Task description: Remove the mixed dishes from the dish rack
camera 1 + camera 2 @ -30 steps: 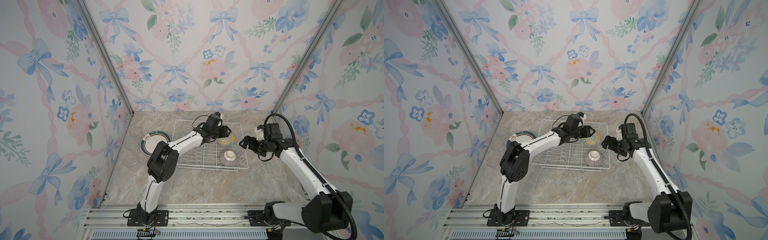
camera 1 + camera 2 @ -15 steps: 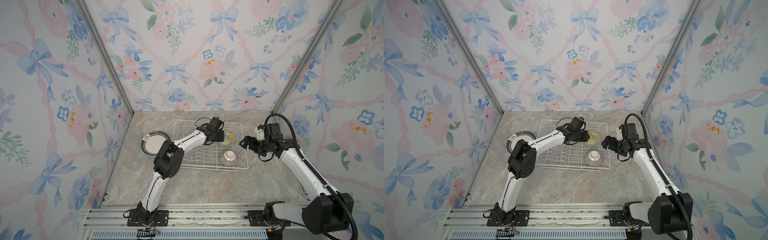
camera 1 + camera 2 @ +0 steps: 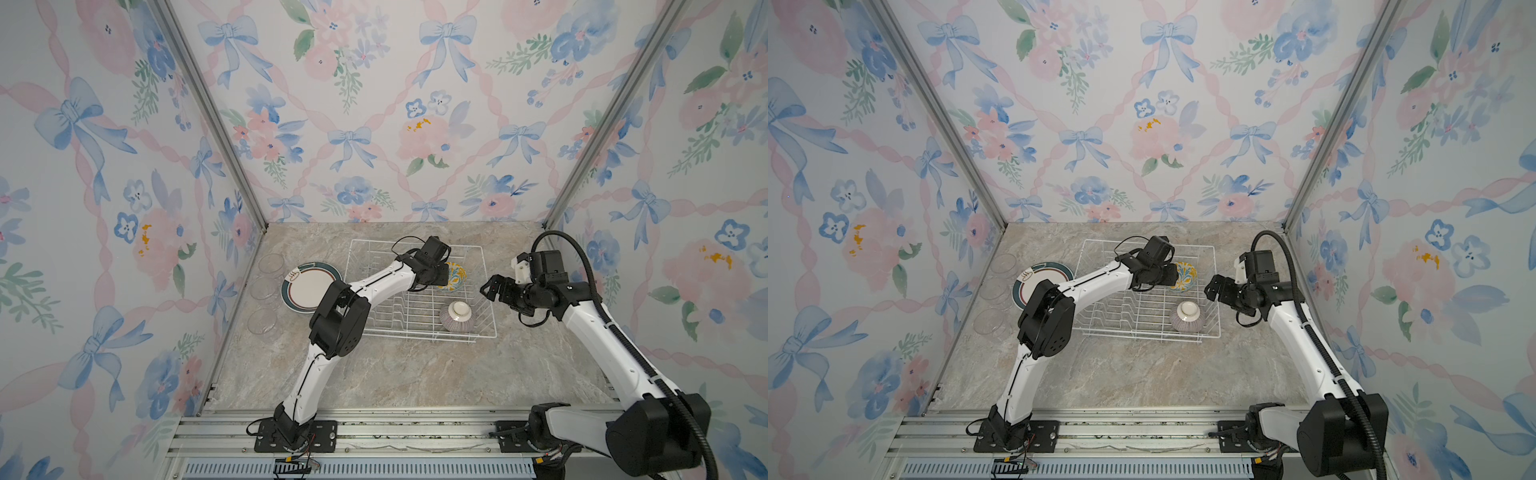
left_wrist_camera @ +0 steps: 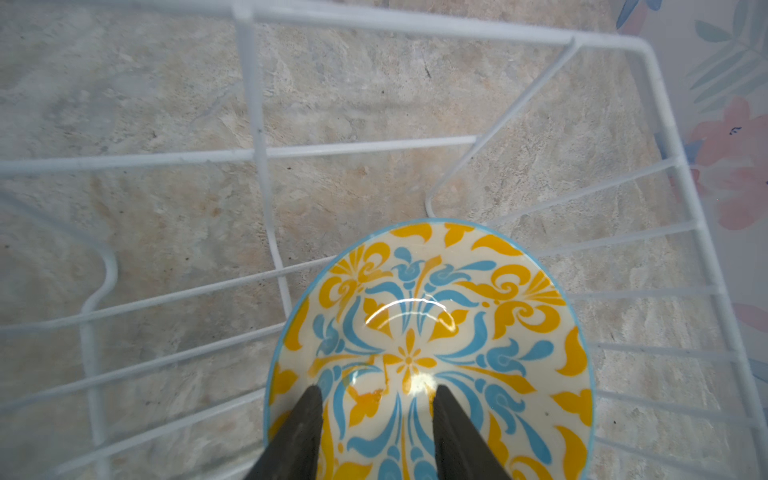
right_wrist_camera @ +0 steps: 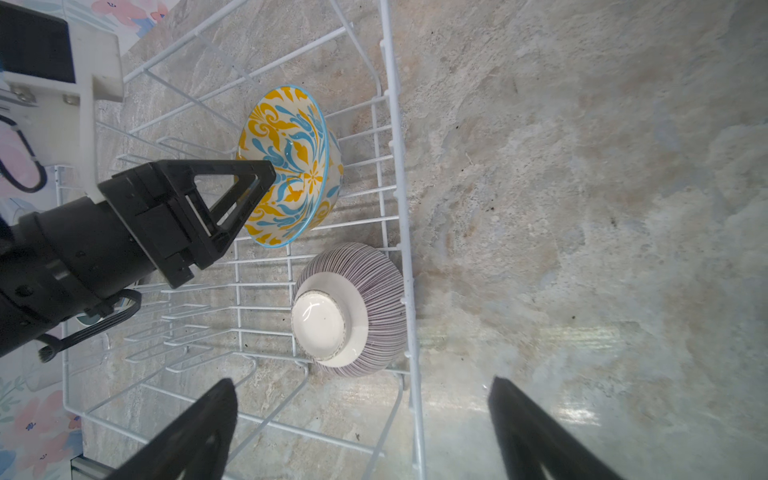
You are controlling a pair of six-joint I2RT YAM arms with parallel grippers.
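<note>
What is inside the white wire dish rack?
Two bowls: a yellow-blue patterned bowl tipped on edge and an upside-down purplish striped bowl. The left arm hides part of its floor.

Your left arm (image 3: pixel 374 284) stretches forward from a raised elbow, its left gripper (image 4: pixel 376 390) pointing right, jaws partly apart. Your right arm (image 3: pixel 602 337) leans inward, its right gripper (image 3: pixel 489 289) spread wide, pointing left.

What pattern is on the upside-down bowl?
The bowl has thin purplish stripes and a white foot; clearest in the right wrist view.
</note>
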